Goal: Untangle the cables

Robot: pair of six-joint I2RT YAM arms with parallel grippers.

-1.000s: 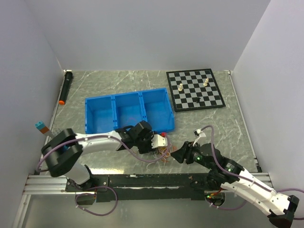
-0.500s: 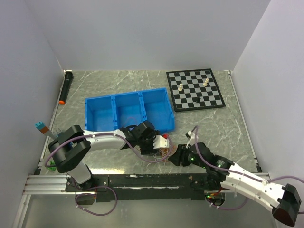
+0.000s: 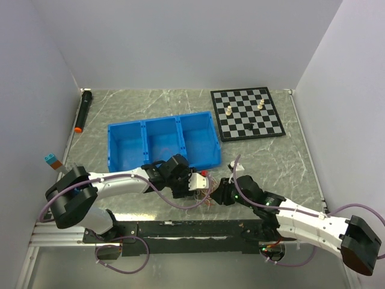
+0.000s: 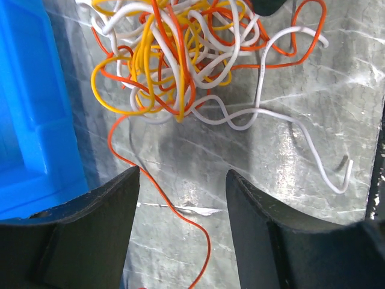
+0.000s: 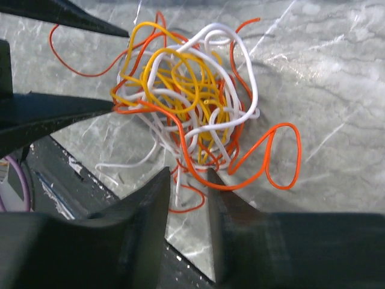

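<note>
The cables [image 3: 208,195] lie as one tangle of white, orange and yellow wires on the table, near its front edge. In the left wrist view the tangle [image 4: 180,54] sits beyond my left gripper [image 4: 182,180], which is open; one loose orange wire [image 4: 174,208] runs along the table between its fingers. In the right wrist view the tangle [image 5: 192,102] lies just past my right gripper [image 5: 186,177]. Its jaws stand narrowly open, with a white and an orange strand lying in the gap. In the top view the left gripper [image 3: 204,182] and right gripper [image 3: 215,192] flank the tangle.
A blue three-compartment bin [image 3: 144,122] stands just behind the left gripper, its wall close on the left [image 4: 30,108]. A chessboard [image 3: 264,126] with a few pieces lies at the back right. A black marker [image 3: 83,111] lies far left. The black front rail [image 3: 192,229] runs close by.
My right gripper has moved left up to the tangle and its jaws have narrowed. The left arm has shifted slightly and its jaws stay open.
</note>
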